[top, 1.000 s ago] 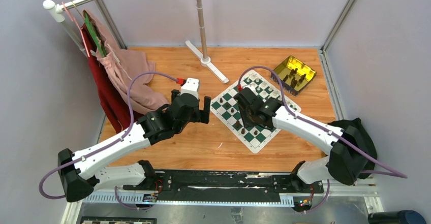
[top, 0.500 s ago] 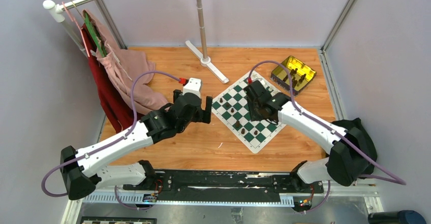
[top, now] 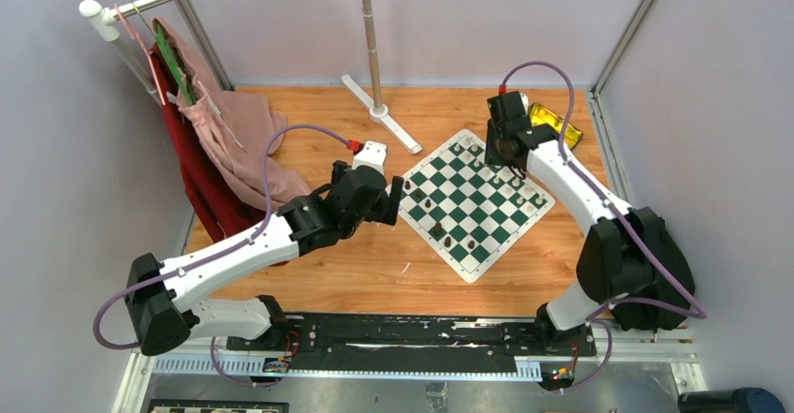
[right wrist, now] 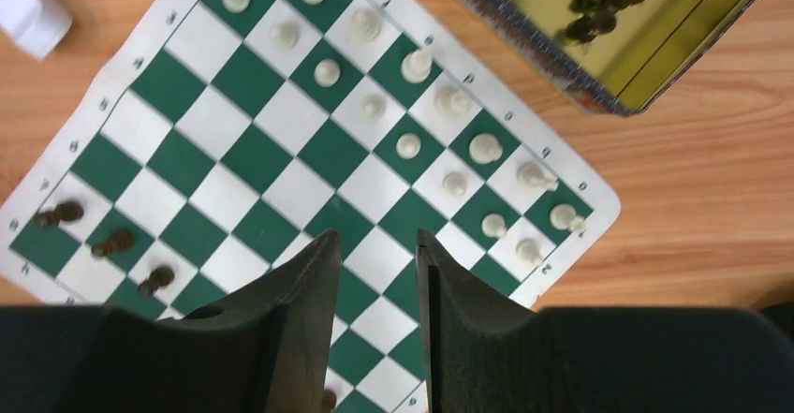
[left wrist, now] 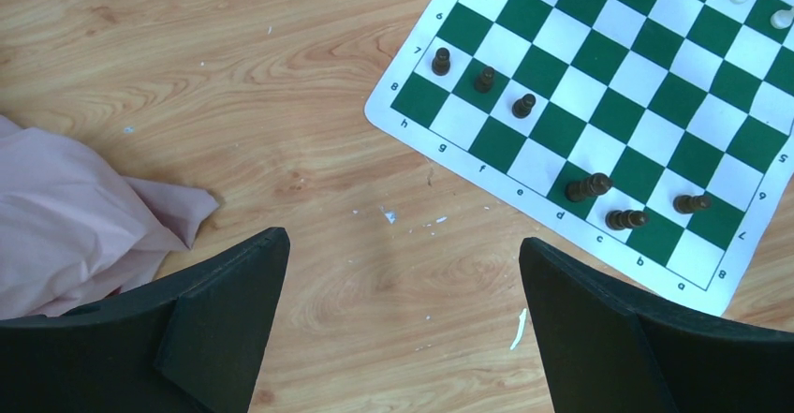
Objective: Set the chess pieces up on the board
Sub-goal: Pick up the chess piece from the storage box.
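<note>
1. The board [left wrist: 599, 113], a flat mat of dark green and white checks with a thin white border, lies on the wooden table [left wrist: 187, 76].
2. Six dark pieces [left wrist: 523, 105] stand on the board in two groups of three, along its side nearest my left pincer [left wrist: 401, 244].
3. At least fifteen white pieces [right wrist: 484, 147] line the board's opposite side in two rows.
4. A gold tin [right wrist: 524, 36] just off the board's white side holds loose dark figures [right wrist: 599, 1], too bunched to count.
5. My left pincer hovers just off the board's dark side, fingers spread wide, empty.
6. My right pincer [right wrist: 374, 237] hangs over the board, fingers a narrow gap apart, pinching nothing.
</note>
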Action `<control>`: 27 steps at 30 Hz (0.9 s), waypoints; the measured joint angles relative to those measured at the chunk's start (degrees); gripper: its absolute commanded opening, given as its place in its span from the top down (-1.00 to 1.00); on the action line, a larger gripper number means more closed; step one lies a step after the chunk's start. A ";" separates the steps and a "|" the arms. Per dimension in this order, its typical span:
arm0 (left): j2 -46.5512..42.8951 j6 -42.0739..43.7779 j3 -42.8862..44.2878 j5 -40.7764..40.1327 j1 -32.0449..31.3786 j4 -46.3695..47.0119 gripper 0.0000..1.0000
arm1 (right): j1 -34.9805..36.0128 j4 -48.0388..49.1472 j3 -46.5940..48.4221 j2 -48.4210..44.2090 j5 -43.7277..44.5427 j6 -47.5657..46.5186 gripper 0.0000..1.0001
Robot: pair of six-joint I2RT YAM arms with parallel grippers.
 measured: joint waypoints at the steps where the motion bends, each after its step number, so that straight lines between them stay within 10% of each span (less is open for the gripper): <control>1: 0.35 0.33 0.09 -0.02 0.00 0.13 -1.00 | -1.33 0.52 1.18 1.36 -0.13 -0.09 0.20; 27: 5.20 7.91 -1.18 12.48 13.92 13.73 -1.00 | -21.24 8.70 26.84 31.91 -2.12 -8.96 0.22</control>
